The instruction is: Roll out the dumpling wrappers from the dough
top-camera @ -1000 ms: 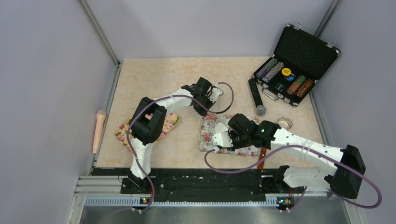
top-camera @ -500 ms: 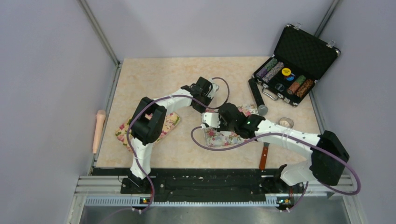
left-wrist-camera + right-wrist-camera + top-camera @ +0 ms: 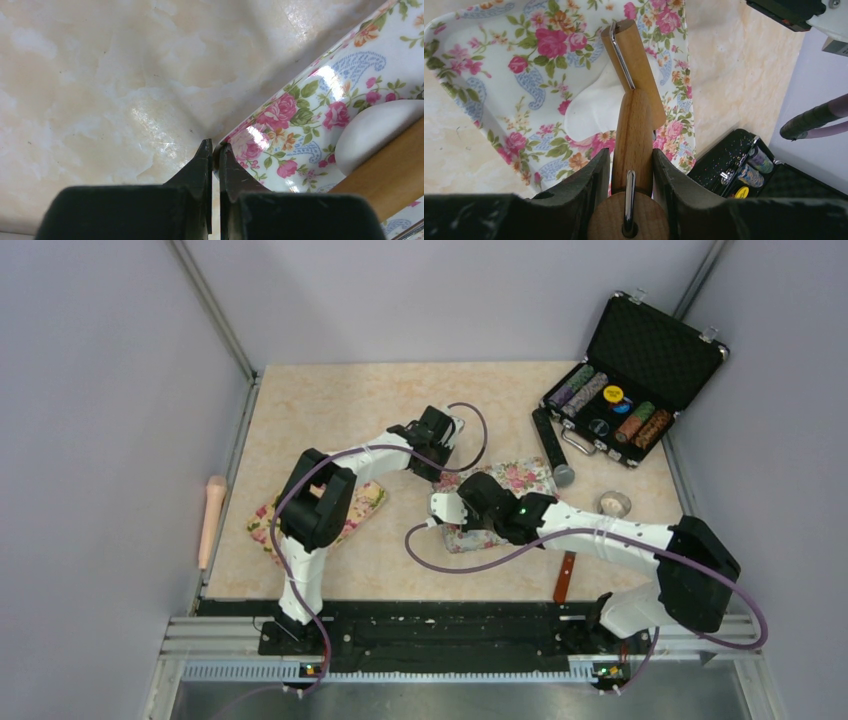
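Both wrist views show dough (image 3: 589, 109) under roller (image 3: 634, 140); overhead hides it.

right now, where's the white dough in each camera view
Top external: not visible; the right arm covers that part of the floral mat.
Left wrist: the white dough is at the right edge, on the mat, just above the wooden roller.
Right wrist: centre of the picture, partly under the roller.
Shared landmark: the floral mat, visible in all three views.
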`<state>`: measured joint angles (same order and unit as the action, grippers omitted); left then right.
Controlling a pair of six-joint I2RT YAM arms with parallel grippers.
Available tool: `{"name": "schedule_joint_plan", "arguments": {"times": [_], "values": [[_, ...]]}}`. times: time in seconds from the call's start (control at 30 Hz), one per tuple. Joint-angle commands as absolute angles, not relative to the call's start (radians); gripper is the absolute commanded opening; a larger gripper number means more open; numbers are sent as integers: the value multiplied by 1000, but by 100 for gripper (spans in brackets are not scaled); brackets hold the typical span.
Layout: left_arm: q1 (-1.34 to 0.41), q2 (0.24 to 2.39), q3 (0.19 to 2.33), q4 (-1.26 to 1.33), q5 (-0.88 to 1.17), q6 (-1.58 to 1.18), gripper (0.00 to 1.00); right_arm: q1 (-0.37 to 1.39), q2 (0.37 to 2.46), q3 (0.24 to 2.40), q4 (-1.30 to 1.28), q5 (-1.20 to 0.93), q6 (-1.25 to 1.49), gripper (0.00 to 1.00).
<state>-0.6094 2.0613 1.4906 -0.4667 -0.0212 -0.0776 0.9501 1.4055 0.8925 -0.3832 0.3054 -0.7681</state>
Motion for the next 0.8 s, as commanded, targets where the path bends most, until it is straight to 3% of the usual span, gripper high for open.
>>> {"name": "schedule_joint_plan", "arguments": {"times": [0.0,0.77], "values": [[-581,2050,1458,-433,-160,-108,0,990,1431,860,-663,135,-726,0],[-555,2017,1442,-422,-158,-121,0,1034,1412,841,-866,-58,-719,0]]}}
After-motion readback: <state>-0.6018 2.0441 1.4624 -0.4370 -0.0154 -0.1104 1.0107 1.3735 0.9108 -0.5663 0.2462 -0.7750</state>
